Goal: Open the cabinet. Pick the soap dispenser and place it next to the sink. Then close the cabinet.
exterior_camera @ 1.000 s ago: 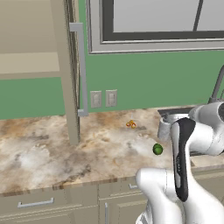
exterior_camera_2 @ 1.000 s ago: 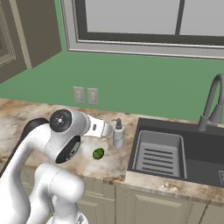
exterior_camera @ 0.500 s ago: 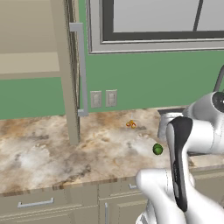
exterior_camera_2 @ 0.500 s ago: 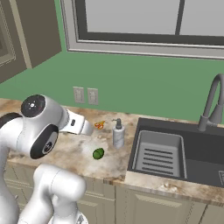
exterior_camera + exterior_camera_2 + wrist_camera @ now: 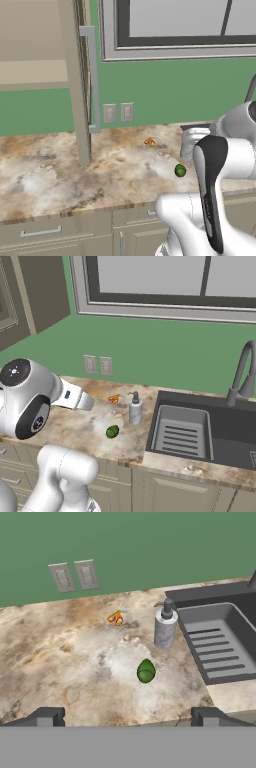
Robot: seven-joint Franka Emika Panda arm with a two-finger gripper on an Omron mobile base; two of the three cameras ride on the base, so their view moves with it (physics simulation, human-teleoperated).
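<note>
Upright on the counter (image 5: 60,657), the pale grey soap dispenser (image 5: 165,628) with its dark pump is seen just beside the sink (image 5: 220,643). Wide-spread, empty fingertips (image 5: 46,716) are shown by the hand view; the cabinet's (image 5: 35,70) open door (image 5: 80,85) is shown by the left base view.

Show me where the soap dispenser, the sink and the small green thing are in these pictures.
soap dispenser (image 5: 164,629), hand view, on its grey body.
sink (image 5: 210,403), right base view, on its back rim.
small green thing (image 5: 146,671), hand view, on its middle.
</note>
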